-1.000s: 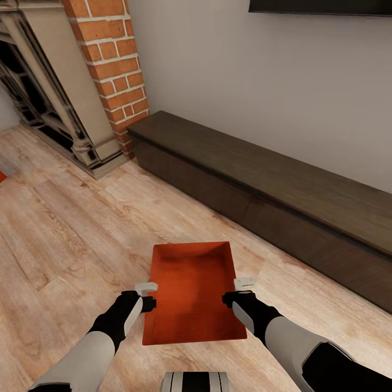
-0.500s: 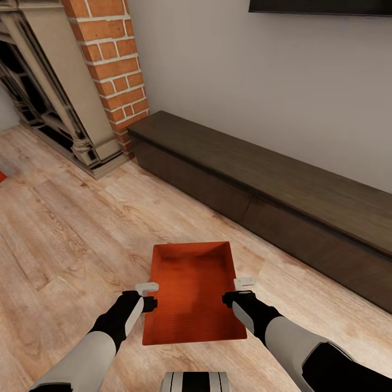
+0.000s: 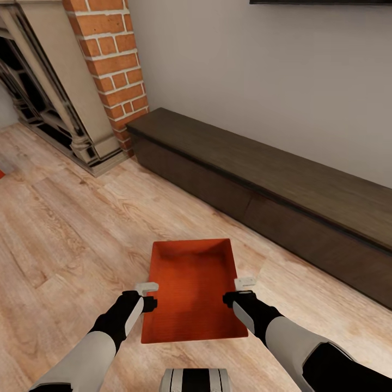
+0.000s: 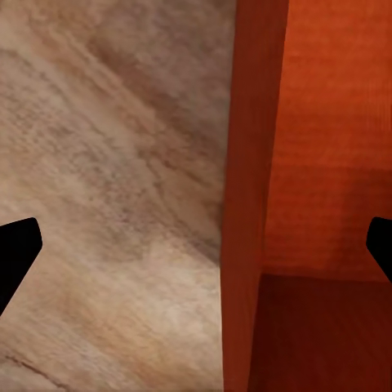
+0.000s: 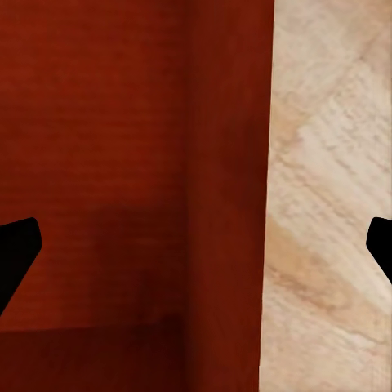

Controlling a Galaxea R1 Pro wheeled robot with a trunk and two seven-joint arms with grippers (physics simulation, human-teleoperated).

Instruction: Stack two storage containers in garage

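Here, one red-orange storage container (image 3: pixel 190 291) sits between the two arms over the light wood plank floor (image 3: pixel 65 228) of the living room, near the long dark-brown cabinet (image 3: pixel 261 185) and the brick chimney (image 3: pixel 111 65). The left gripper (image 3: pixel 148 294) straddles its left wall, the right gripper (image 3: pixel 239 290) its right wall — in both wrist views the fingertips stand wide apart, well clear of the wall, so neither jaw is clamped.

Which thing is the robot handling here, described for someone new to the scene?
Start at the long dark cabinet along the wall. On the wood floor before it sits an open orange bin, between the left gripper and right gripper, the one bright thing there.
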